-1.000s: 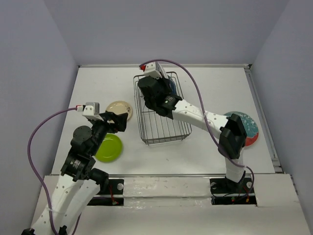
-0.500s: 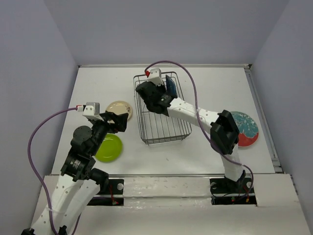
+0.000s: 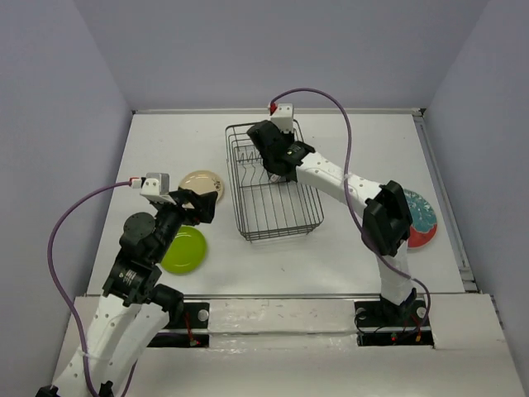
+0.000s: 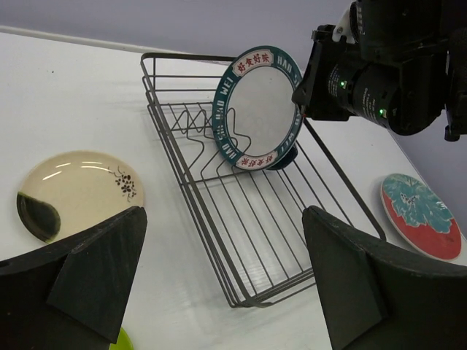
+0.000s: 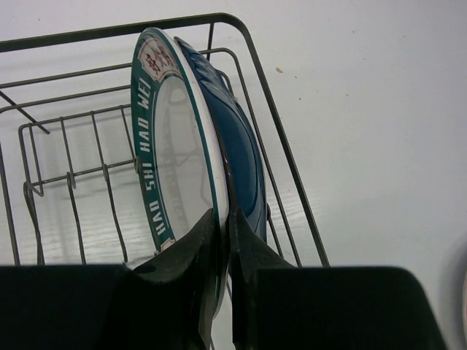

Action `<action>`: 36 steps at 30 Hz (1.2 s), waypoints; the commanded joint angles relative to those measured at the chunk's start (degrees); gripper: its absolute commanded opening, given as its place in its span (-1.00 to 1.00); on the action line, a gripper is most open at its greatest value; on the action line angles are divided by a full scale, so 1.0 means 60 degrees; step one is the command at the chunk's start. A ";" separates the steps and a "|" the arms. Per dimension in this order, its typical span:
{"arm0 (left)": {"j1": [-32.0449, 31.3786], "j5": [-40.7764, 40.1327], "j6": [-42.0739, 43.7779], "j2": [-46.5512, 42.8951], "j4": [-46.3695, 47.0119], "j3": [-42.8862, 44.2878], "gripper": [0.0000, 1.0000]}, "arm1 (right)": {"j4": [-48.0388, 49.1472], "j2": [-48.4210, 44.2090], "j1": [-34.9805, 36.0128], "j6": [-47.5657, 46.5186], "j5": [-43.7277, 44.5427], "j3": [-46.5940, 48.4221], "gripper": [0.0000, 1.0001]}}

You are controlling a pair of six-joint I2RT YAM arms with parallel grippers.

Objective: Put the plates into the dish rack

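The white plate with the teal patterned rim [image 4: 257, 109] stands upright on edge among the tines of the dish rack [image 4: 241, 301], leaning against the small dark blue plate [image 5: 246, 157]. My right gripper [image 5: 223, 222] is shut on the white plate's rim [image 5: 149, 131] and sits over the rack's back right part [image 3: 277, 164]. My left gripper [image 4: 226, 292] is open and empty, hovering left of the rack [image 3: 198, 205]. The cream plate [image 3: 202, 184], the lime green plate [image 3: 183, 248] and the red plate [image 3: 420, 222] lie flat on the table.
The rack [image 3: 277, 223] stands mid-table, its front half holding nothing. The cream plate [image 4: 76, 193] lies just left of it, the red plate [image 4: 419, 215] to its right under my right arm's elbow. Walls enclose the table.
My right gripper has come down into the rack with the white plate, which now stands against the dark blue plate. The left arm has not moved.
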 commanded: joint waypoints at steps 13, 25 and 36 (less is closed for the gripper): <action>0.0025 0.0067 0.0063 0.0306 0.0513 0.0377 0.98 | 0.1063 0.0473 -0.0859 -0.0883 -0.2311 0.0953 0.39; -0.0063 0.0492 0.0048 -0.0118 0.0528 0.0333 0.98 | 0.1780 -0.5281 -0.2218 0.0814 -0.3733 -0.4168 0.72; -0.0926 0.0770 0.0063 -0.1158 0.0689 0.0260 0.98 | 0.2543 -1.1174 -1.1562 0.2854 -0.8215 -1.2157 -0.57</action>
